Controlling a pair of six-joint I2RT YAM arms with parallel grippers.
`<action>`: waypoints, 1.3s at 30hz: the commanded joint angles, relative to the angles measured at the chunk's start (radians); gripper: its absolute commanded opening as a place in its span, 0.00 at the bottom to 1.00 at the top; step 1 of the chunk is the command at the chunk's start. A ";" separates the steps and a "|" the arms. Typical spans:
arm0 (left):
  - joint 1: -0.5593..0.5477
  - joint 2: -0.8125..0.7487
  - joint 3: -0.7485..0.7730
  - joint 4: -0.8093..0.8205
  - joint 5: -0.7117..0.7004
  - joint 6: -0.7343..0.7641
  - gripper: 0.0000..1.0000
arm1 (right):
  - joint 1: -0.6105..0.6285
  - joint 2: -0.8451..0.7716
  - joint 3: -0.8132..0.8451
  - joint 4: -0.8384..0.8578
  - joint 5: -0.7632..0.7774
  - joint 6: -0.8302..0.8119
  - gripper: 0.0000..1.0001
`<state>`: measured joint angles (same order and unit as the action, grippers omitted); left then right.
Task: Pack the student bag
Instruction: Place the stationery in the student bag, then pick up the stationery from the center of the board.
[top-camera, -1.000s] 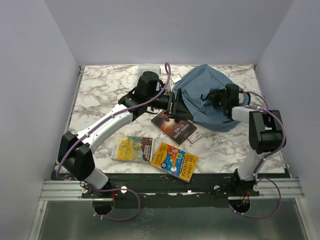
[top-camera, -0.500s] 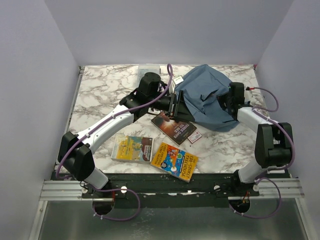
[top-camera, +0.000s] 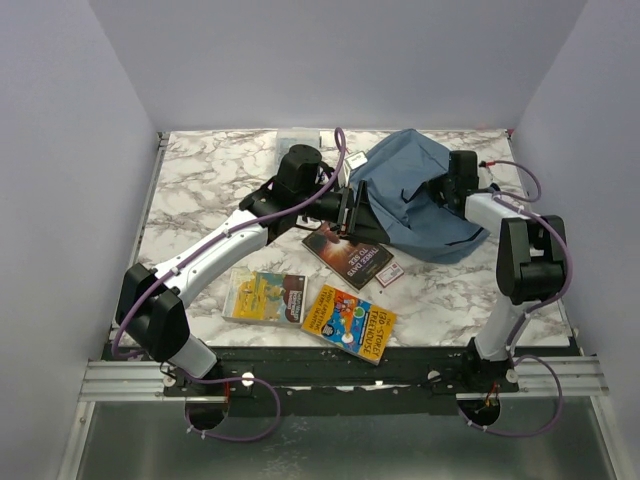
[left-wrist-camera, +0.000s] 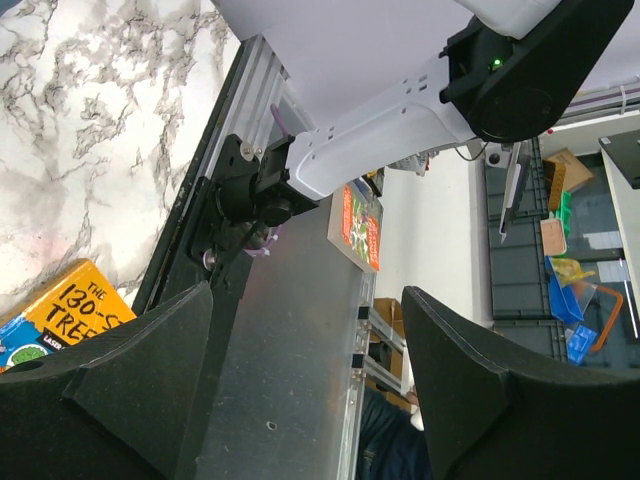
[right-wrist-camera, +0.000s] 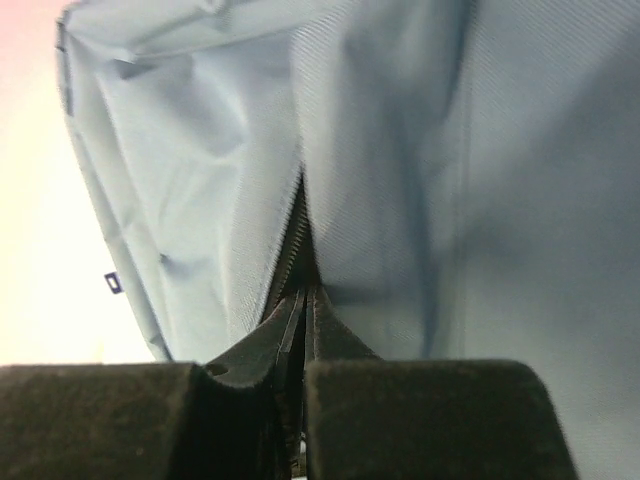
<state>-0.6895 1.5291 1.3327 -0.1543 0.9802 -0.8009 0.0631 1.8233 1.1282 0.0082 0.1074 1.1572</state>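
Over at the back right of the white marbled table (top-camera: 200, 180) sits the soft dusty-blue fabric backpack (top-camera: 405, 170), slumped and rumpled, with an arm at each side. The right gripper (top-camera: 447, 192) is down on the top of the bag. The right wrist view shows it well: the right gripper (right-wrist-camera: 303, 390) is pinched almost completely together on the black zip line (right-wrist-camera: 290, 250), with blue cloth (right-wrist-camera: 420, 150) filling most of the rest of that view.

The left gripper (top-camera: 347, 210) is at the bag's left edge, just above a dark paperback book (top-camera: 350, 253). In its own camera the left gripper (left-wrist-camera: 300, 400) is spread wide, its black padded fingers (left-wrist-camera: 120, 400) well apart with nothing between them. A corner of the yellow paperback book (left-wrist-camera: 55, 315) shows beside them.

That yellow paperback (top-camera: 350, 322) lies near the front edge, with a yellow-and-brown book (top-camera: 265, 297) just to its left. A small clear plastic box (top-camera: 298, 138) is at the back edge.
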 joint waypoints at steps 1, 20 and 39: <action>-0.001 -0.004 -0.002 0.022 0.021 0.009 0.79 | -0.008 0.034 0.074 0.033 -0.022 -0.007 0.05; -0.015 -0.033 -0.002 0.021 0.016 0.009 0.79 | 0.041 -0.479 -0.163 -0.419 -0.097 -0.559 0.71; 0.084 -0.031 -0.003 -0.011 -0.034 0.029 0.79 | 0.474 -0.466 -0.213 -0.736 0.051 0.261 0.82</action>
<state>-0.6064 1.5249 1.3327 -0.1658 0.9630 -0.7883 0.5190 1.3449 0.9398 -0.6575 0.1020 1.1511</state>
